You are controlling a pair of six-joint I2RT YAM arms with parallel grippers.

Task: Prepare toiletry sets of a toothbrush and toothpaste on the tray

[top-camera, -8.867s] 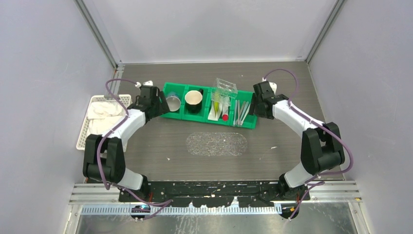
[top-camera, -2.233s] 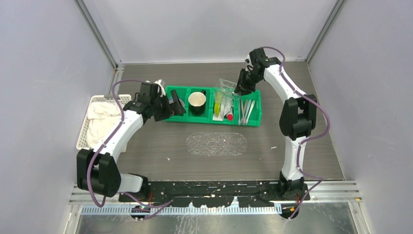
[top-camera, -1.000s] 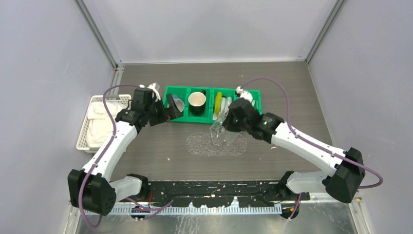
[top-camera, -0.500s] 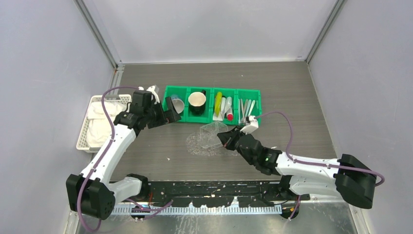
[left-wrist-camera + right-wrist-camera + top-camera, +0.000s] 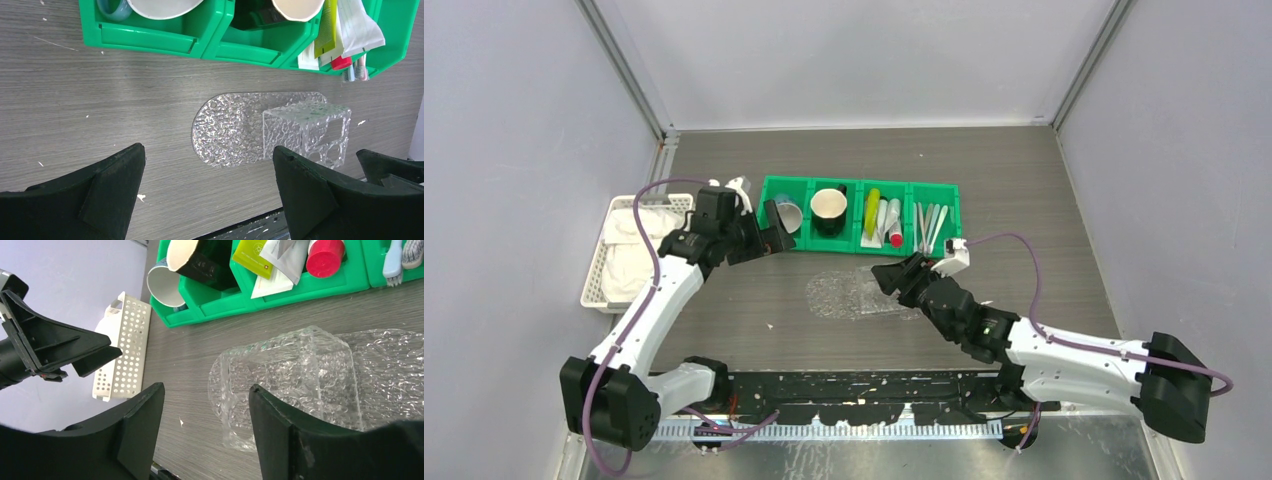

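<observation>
The clear speckled oval tray (image 5: 836, 296) lies in front of the green bin (image 5: 954, 215). A clear textured holder with holes (image 5: 306, 134) stands on the tray's right half; the right wrist view shows it too (image 5: 295, 372). A yellow-green packet (image 5: 871, 205), a white tube (image 5: 883, 215) with a red cap and several toothbrushes (image 5: 929, 225) lie in the bin's two right compartments. My right gripper (image 5: 900, 278) is open and empty above the holder. My left gripper (image 5: 774, 228) is open and empty beside the bin's left end.
The bin's left compartments hold a white cup (image 5: 786, 213) and a black mug (image 5: 828, 207). A white mesh basket (image 5: 596, 270) with white cloth stands at the left wall. Small white specks lie on the wood table.
My right arm swung from the bin down to the tray with the clear holder, set it on the tray and opened. My left arm has moved sideways and up.
</observation>
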